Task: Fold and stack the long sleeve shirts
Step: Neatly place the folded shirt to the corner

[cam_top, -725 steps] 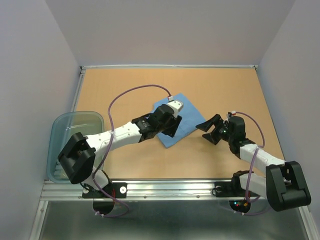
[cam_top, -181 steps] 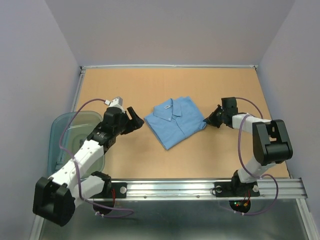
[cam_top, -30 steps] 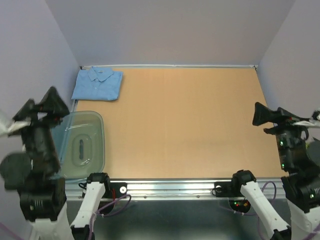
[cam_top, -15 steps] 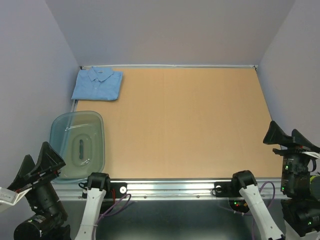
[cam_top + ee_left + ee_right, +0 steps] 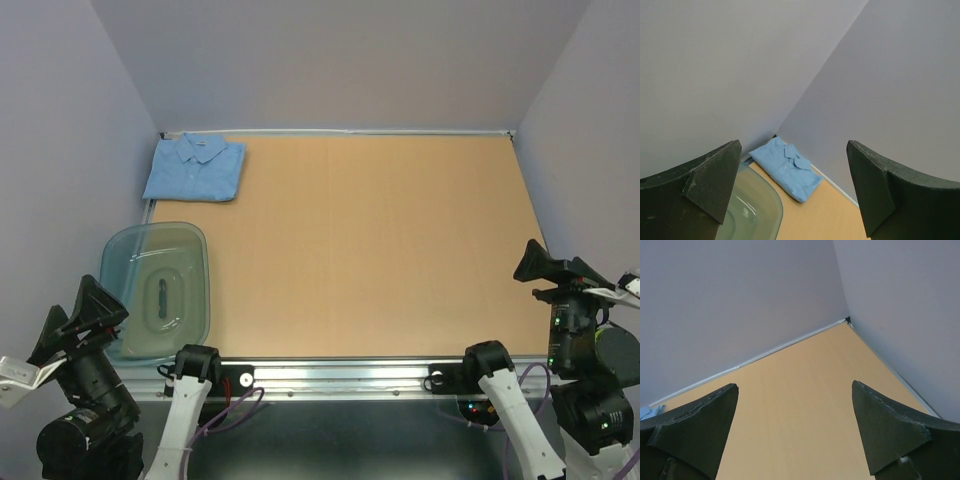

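Left end effector (image 5: 78,322) and right end effector (image 5: 555,268) were spread wide, empty. Far ahead of the left one, the shirt (image 5: 196,168) looked soft and light, best pinched at its folded edge.

The tan tabletop (image 5: 380,240) carries a folded blue shirt (image 5: 195,168), lying just beyond the clear tub (image 5: 130,262) at its left edge.

Folded in the far-left corner of the tan wooden table (image 5: 370,250): light blue long sleeve shirt (image 5: 195,170). Nearer, along the left edge, clear bluish plastic tub (image 5: 120,245). Off both near corners, left gripper (image 5: 78,318) and right gripper (image 5: 553,268), jaws spread.
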